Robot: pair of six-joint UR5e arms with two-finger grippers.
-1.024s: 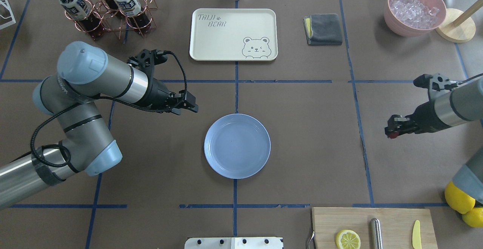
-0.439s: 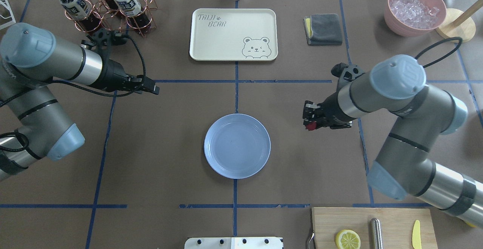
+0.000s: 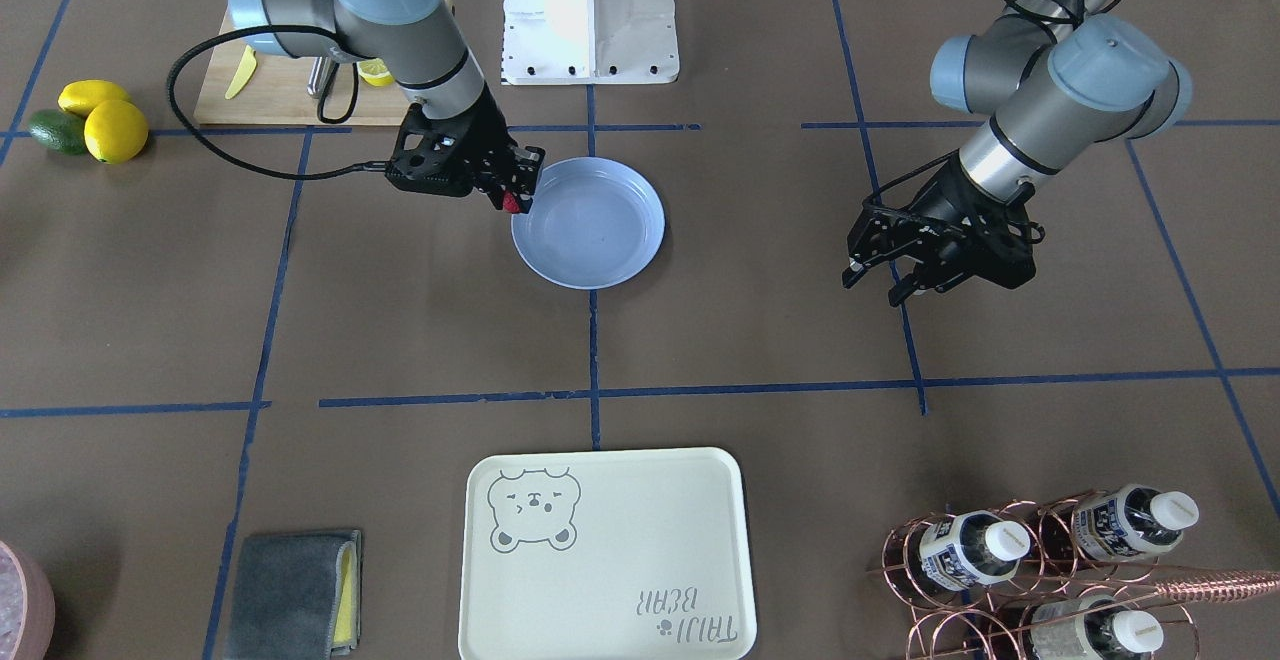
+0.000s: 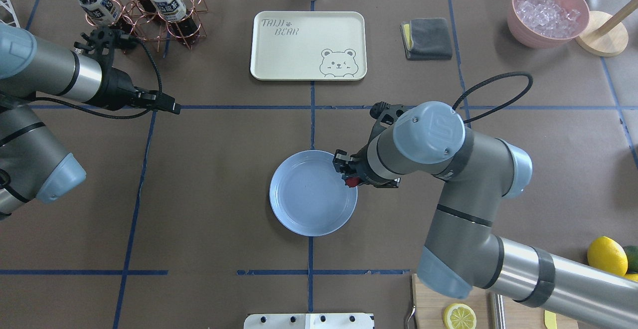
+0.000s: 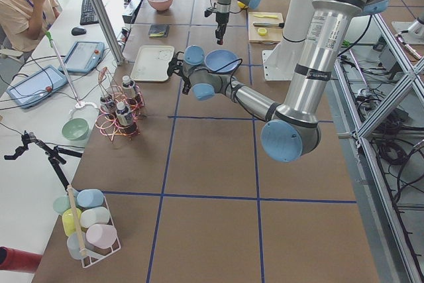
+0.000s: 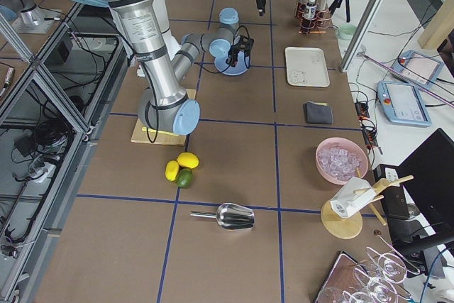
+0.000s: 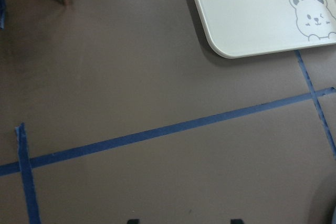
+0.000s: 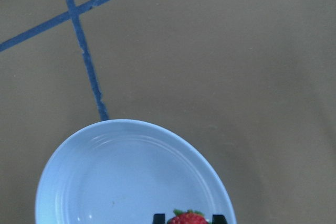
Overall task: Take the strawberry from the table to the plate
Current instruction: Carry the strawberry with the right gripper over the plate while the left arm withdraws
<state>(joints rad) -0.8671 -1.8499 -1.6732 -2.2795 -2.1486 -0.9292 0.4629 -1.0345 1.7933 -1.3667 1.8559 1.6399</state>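
Hovering right tool (image 4: 350, 179), clamped on strawberry (image 3: 512, 204), over near rim of plate (image 4: 304, 197). Plate centre lies just ahead, below.

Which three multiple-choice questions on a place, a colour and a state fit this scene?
1. Where is the strawberry?
A) on the tray
B) in the right tool, over the plate's edge
C) on the chopping board

2. What colour is the plate?
A) pink
B) cream
C) light blue

3. How is the left tool?
A) open and empty
B) shut on a lemon
C) shut on a bottle

Answers: B, it is gripped above the rim; C, the overhead view shows pale blue; A, its jaws stand apart, empty.
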